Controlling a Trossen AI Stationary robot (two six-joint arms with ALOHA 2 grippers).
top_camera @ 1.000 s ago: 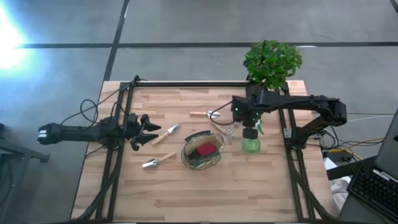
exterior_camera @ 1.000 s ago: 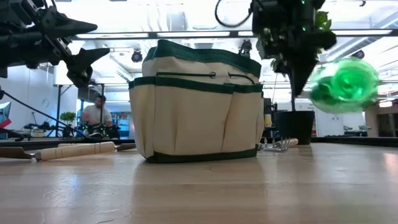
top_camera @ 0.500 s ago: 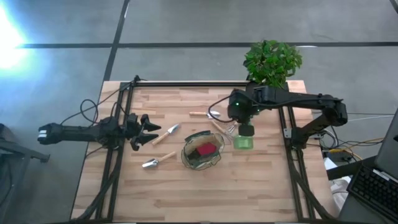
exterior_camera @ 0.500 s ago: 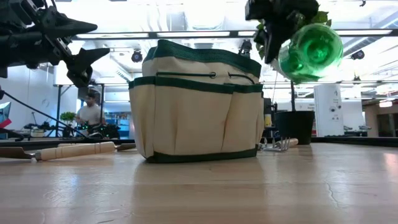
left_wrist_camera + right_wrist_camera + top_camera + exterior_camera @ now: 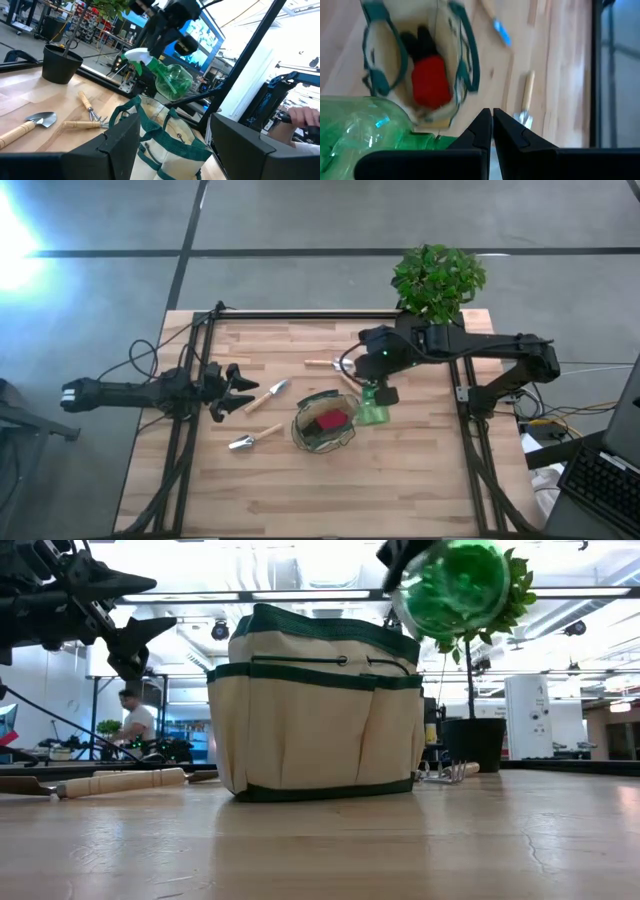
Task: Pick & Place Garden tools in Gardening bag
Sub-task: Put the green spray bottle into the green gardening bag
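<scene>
Take the bag [image 5: 325,422] as your landmark: it stands mid-table [image 5: 300,500] with its mouth up, so anything lowered from above can drop straight in. A red-and-black piece [image 5: 330,420] already lies inside it. Your right gripper [image 5: 381,392] hangs just above the bag's right rim, fingers pressed together on the neck of a green spray bottle [image 5: 372,410]; I judge you carry it high so that it clears the soft sides and loop handles before release. The bottle is tilted, its body toward the bag.

Your left gripper [image 5: 232,391] waits well left of the bag, fingers spread and holding nothing, out of the right arm's way.

Tools left on the table: a trowel [image 5: 265,397] just left of the bag, a second trowel [image 5: 254,439] to its lower left, a third trowel behind it, and a fork [image 5: 447,771] at its right side.

The table is pale wood planks in a black frame, with a potted plant [image 5: 437,280] at the far right corner. Beyond it is a bright workshop, and a person [image 5: 132,720] sits far behind the bag.
</scene>
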